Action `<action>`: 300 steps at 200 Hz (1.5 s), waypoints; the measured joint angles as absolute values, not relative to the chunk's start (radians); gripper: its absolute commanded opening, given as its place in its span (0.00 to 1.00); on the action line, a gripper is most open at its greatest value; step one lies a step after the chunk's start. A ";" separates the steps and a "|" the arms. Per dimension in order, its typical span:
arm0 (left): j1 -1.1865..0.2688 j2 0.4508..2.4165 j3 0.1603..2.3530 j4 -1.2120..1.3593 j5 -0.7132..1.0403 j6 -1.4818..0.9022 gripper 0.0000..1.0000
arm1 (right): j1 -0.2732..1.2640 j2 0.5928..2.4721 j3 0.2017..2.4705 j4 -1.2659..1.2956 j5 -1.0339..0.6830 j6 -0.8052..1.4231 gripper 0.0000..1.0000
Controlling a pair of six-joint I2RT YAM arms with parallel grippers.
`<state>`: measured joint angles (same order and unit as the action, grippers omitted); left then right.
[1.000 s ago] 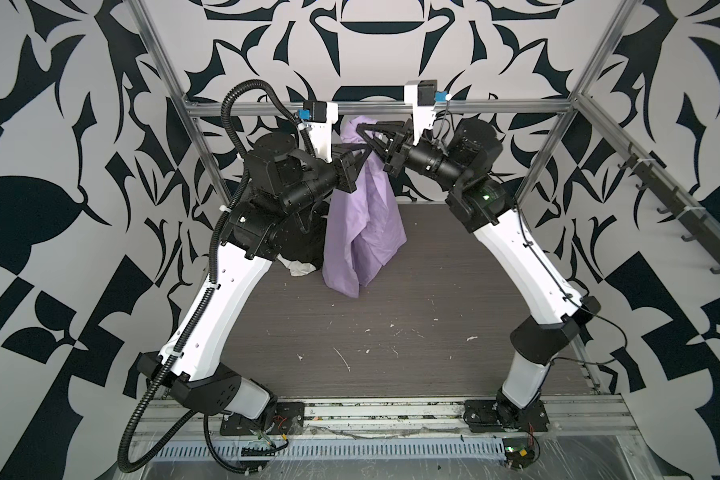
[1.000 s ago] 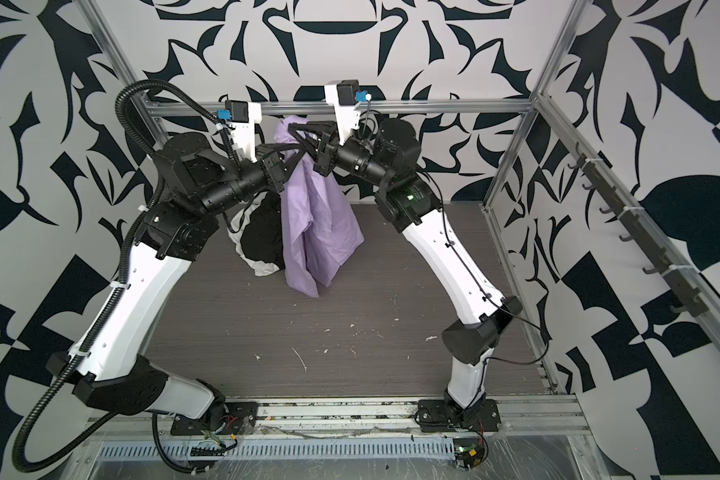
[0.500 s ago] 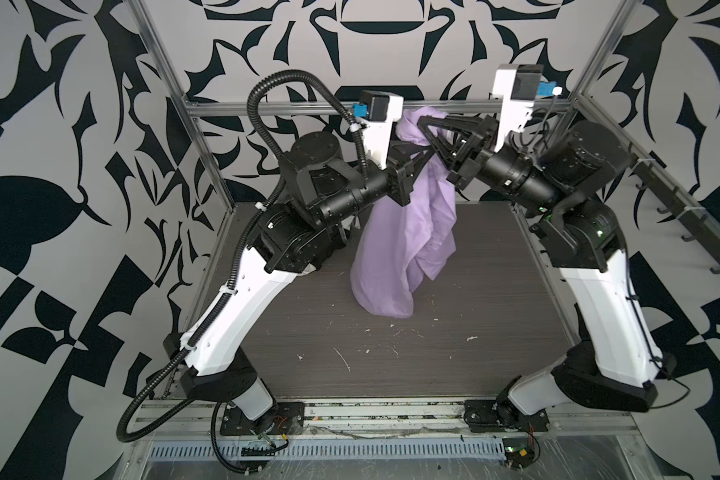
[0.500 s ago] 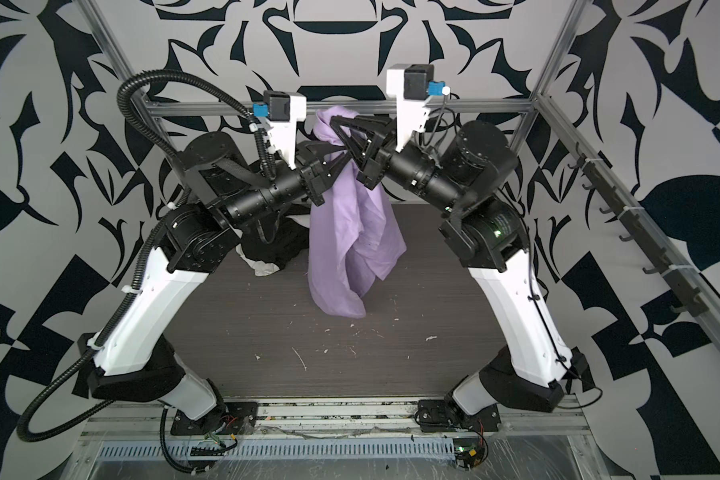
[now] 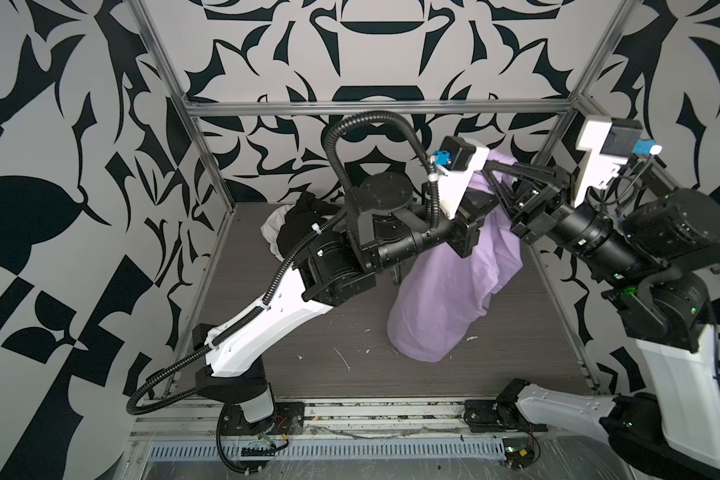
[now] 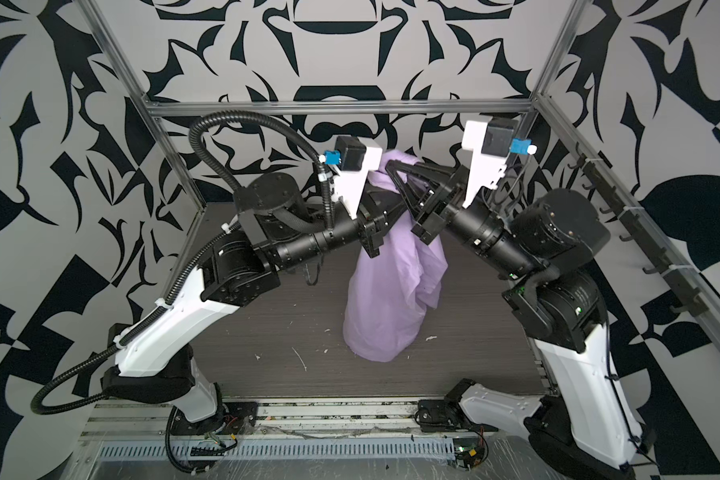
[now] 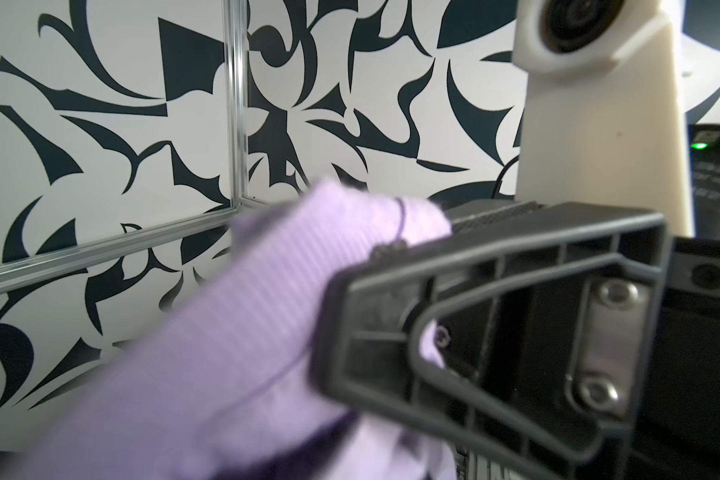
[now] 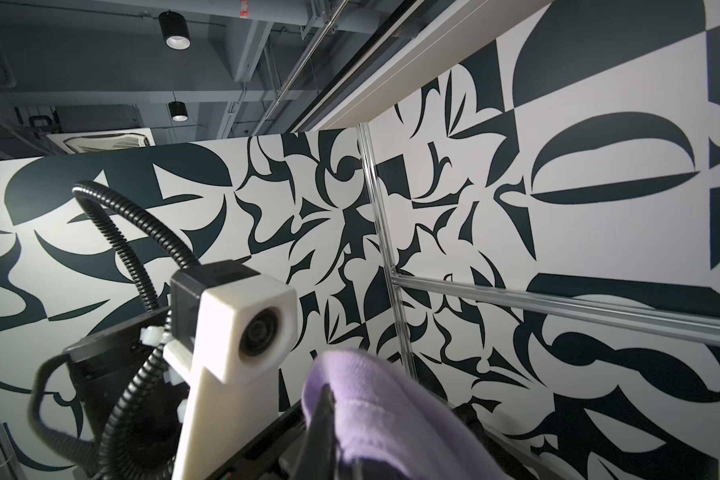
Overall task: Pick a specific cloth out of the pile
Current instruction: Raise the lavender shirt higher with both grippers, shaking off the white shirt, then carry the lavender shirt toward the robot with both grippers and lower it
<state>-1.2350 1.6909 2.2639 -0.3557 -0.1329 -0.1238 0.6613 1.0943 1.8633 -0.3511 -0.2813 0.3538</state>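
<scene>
A: Top views first. Where is the cloth (image 5: 445,291)?
B: It hangs over the right half of the table (image 5: 350,374), held up high by both claws. The left claw (image 5: 481,195) is mostly behind the left mount (image 5: 464,174), and it's pinched tight on the top bunch. The right claw (image 5: 491,168) is clamped on the same bunch from the other side.

A: And the pile (image 5: 292,224)?
B: It's in the far left corner, white and black only, well apart from the cloth. The left arm (image 5: 275,320) crosses in front of it, and its hose (image 5: 371,119) loops up close under the frame (image 5: 267,109).

A: Any room to move?
B: The middle and front of the table are bare except for small white scraps. The right side is tighter: the right arm sits near the side rail, and hooks (image 6: 641,237) line that wall. I cannot tell whether the cloth's lower end touches the table.

A: Left wrist view?
B: The cloth is close and blurred. A dark ribbed finger (image 7: 495,299) of the right claw presses on it, with the right mount (image 7: 591,124) just behind. Beyond them are the patterned wall and frame rails.

A: Right wrist view?
B: The cloth is bunched over a dark finger. The left mount and hose are beside it, with open wall beyond.
</scene>
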 measured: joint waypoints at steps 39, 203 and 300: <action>-1.262 1.644 2.071 -0.294 -0.199 -0.117 0.00 | 0.661 1.026 1.694 -0.331 -0.227 0.405 0.00; -1.054 1.558 1.723 -0.133 -0.295 -0.096 0.00 | 0.611 1.166 1.494 -0.162 -0.070 0.366 0.00; -0.969 1.519 1.533 -0.093 -0.235 -0.210 0.00 | 0.552 1.197 1.365 -0.150 -0.199 0.419 0.00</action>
